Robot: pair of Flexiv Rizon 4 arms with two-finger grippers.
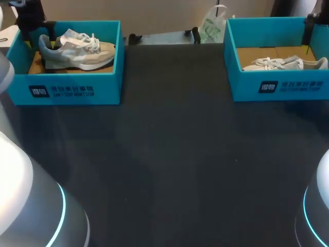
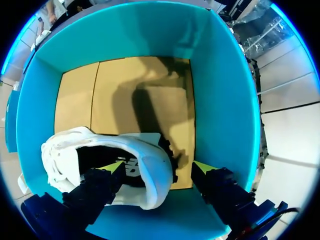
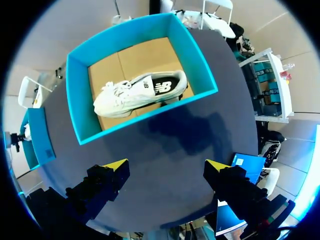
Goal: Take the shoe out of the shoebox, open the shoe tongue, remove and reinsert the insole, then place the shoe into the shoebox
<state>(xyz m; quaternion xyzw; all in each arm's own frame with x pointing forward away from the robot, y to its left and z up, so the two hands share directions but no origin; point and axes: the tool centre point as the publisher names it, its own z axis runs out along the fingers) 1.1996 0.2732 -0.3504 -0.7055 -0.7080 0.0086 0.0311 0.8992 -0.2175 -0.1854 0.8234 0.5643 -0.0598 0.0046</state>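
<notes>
A grey and white shoe (image 1: pixel 77 49) lies in the blue shoebox (image 1: pixel 67 87) at the back left. My left gripper (image 1: pixel 41 43) is down inside that box at the shoe's heel. In the left wrist view the left gripper (image 2: pixel 160 167) is open: one fingertip (image 2: pixel 115 167) sits in the shoe's opening, the other stands outside, apart from the white heel (image 2: pixel 150 170). Brown cardboard lines the box (image 2: pixel 220 100). A second shoe (image 3: pixel 135 95) lies in the right shoebox (image 3: pixel 145 125). My right gripper (image 3: pixel 166 167) hangs open, high above the table in front of that box.
The two blue boxes stand at the back corners, the right shoebox (image 1: pixel 288 85) with its white shoe (image 1: pixel 282 64). Dark table top (image 1: pixel 175 154) stretches between and in front of them. A pale plastic bag (image 1: pixel 212 25) sits at the back edge.
</notes>
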